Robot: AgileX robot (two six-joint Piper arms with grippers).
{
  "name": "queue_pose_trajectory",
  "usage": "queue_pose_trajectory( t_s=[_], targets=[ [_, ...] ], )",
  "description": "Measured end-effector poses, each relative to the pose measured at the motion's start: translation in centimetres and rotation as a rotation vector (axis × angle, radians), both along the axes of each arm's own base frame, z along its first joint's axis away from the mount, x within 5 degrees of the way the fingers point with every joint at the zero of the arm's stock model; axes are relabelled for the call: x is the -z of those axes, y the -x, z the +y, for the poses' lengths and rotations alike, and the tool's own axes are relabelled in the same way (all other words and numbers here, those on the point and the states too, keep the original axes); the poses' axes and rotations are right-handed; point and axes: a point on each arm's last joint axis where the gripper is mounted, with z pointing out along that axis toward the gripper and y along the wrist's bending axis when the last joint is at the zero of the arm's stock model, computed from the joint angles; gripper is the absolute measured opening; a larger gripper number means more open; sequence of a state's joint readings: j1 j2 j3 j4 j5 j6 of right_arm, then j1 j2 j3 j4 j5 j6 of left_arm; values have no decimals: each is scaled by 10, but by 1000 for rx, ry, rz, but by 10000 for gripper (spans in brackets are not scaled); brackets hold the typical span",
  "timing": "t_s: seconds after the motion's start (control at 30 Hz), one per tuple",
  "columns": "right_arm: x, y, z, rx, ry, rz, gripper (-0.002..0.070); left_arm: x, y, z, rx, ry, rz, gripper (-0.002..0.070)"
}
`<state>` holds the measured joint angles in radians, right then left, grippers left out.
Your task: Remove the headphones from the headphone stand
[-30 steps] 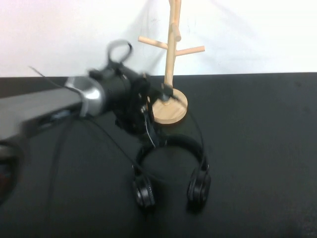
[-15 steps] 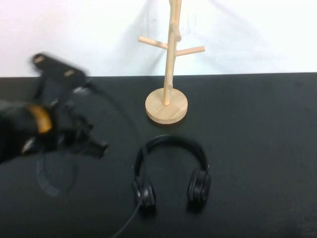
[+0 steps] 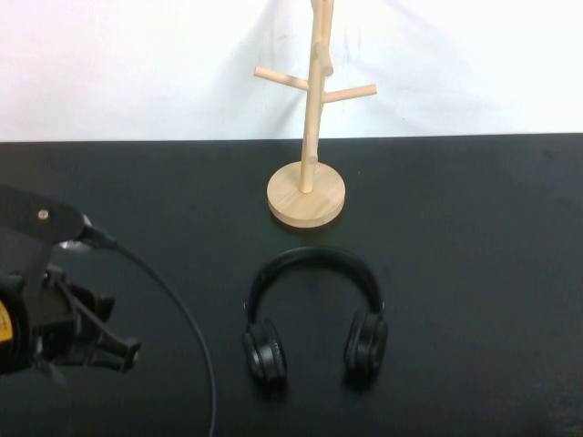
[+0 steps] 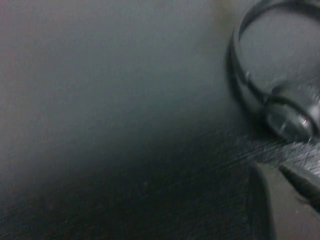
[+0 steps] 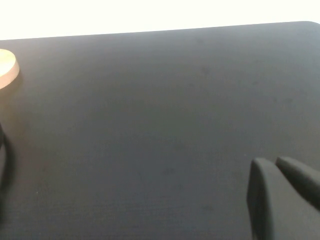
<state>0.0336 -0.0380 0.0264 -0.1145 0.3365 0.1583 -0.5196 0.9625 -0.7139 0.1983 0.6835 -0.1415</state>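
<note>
Pulling my left arm back is what has changed: a second ago it reached over the middle of the table near the foot of the headphone stand (image 3: 307, 193), half a second ago it was sweeping away toward nine o'clock, and now it sits low at about eight o'clock in the high view, well apart from everything. The headphones (image 3: 314, 309) have not moved through any of that; they lie flat on the black table (image 3: 474, 273) just toward six o'clock of the stand's round base, headband arching toward the stand and both ear cups pointing toward me. Nothing hangs on the wooden pegs. I judge from this that the headphones are already off the stand and that my retreat is the closing move of the task rather than the start of another grasp.

My left gripper (image 3: 117, 350) holds nothing and touches nothing. In the left wrist view I see two dark fingertips at the edge, with the headphones' band and one ear cup (image 4: 287, 117) lying beyond it on the table, and the fingers are fully shut.

My right gripper (image 5: 282, 200) is out of the high view. Its own wrist view shows dark finger ends above bare table, with a sliver of the stand's base (image 5: 7, 70) far off. It carries nothing, and it too is fully shut.
</note>
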Motion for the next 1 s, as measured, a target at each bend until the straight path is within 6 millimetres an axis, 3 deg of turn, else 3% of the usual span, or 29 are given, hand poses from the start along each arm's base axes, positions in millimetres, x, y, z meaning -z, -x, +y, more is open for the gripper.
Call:
queue_pose_trajectory(
  t_s=[0.17,0.3,0.57,0.77,0.87,1.0],
  targets=[
    [0,0,0,0,0,0,-7,1,0,2,10,-34,-7,-2],
    [0,0,0,0,0,0,-7,7,6,6,28,25,-117,-2],
    [0,0,0,0,0,0,-7,44,60,51,-94,246,-579,-3],
    [0,0,0,0,0,0,-7,72,95,72,-245,321,-895,-3],
    [0,0,0,0,0,0,-7,77,105,76,-290,325,-936,-3],
    [0,0,0,0,0,0,-7,90,107,77,-311,297,-813,-3]
  ],
)
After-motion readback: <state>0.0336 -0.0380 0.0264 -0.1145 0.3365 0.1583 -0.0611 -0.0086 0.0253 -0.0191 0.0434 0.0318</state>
